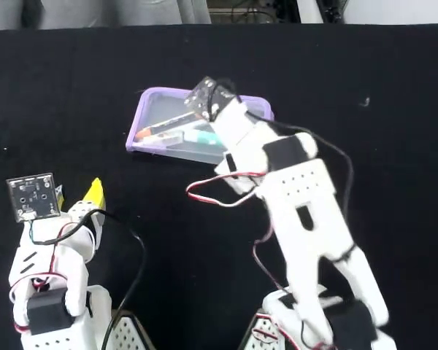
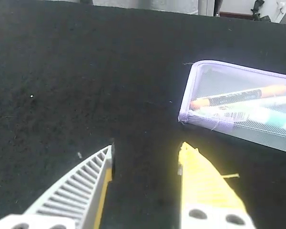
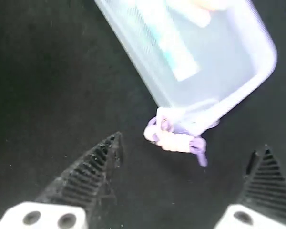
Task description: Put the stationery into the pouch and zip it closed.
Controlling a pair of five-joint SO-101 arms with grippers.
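Lilac pouch (image 1: 157,109) holding pens (image 1: 164,130), right hand (image 3: 190,143) spread over zip pull (image 3: 174,140), left hand (image 2: 147,147) spread

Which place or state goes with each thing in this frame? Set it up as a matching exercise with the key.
Things:
1. left gripper
2. right gripper
3. orange-tipped marker
4. zip pull

Places or states:
A. inside the clear pouch
B. lilac, lying on the table at the pouch's corner
C. open, aimed at the zip pull
D. open, over bare table, apart from the pouch

Pairs: 1-D, 2-C, 3-A, 4-B
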